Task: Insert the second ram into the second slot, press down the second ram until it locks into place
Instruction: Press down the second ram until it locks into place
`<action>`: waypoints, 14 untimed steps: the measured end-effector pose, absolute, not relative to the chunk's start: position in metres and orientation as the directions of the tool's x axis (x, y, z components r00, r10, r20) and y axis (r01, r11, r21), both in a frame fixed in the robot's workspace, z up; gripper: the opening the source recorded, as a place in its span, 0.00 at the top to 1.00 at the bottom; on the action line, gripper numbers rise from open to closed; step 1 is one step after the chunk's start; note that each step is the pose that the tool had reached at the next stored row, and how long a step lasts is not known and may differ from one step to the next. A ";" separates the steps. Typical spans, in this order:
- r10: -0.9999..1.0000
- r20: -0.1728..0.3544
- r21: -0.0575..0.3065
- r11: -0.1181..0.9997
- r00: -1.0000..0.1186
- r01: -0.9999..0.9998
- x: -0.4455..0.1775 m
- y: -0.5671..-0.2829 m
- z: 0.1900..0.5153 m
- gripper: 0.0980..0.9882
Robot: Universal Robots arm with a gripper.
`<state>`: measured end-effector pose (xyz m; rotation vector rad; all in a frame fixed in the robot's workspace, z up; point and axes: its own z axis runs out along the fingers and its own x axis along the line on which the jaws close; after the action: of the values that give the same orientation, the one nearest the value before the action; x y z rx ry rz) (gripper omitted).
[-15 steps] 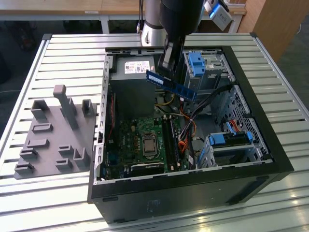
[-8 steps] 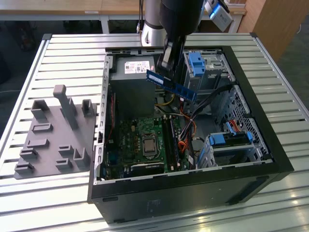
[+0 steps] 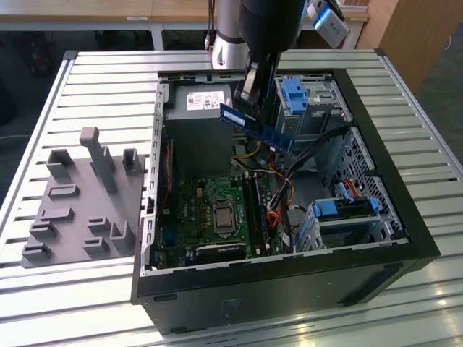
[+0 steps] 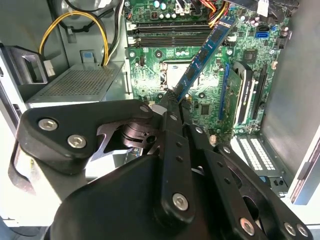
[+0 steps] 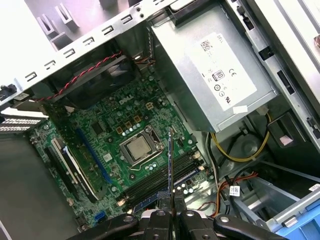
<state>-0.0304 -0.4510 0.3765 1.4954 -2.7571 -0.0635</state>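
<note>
Slatted metal worktop (image 3: 94,79) carries an open computer case (image 3: 289,289); above its motherboard (image 3: 210,210), the arm's jaws are pinching the second ram (image 3: 257,126) near its middle, tilted in mid-air, clear of the memory slots (image 4: 170,27).

The arm (image 3: 264,25) is running off the exterior view's top edge; the hand (image 3: 244,100) is hiding part of the second ram (image 3: 264,130).

One end effector (image 3: 247,92) grips one ram stick (image 3: 273,134). Below it: one open computer case (image 3: 289,285), one motherboard (image 3: 189,211), one power supply (image 3: 197,137), two blue drive caddies (image 3: 293,95). Off to its side: one grey fixture (image 3: 79,195).
</note>
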 end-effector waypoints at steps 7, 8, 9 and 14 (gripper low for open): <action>-0.823 -0.015 0.038 0.566 -0.567 -0.823 -0.030 -0.451 0.377 0.96; -0.821 -0.015 0.038 0.569 -0.570 -0.821 -0.030 -0.451 0.377 0.96; -0.819 -0.015 0.038 0.572 -0.573 -0.819 -0.030 -0.451 0.377 0.96; -0.808 -0.015 0.037 0.588 -0.589 -0.808 -0.030 -0.451 0.377 0.96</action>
<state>-0.0304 -0.4510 0.3765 1.4232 -2.7959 -0.0629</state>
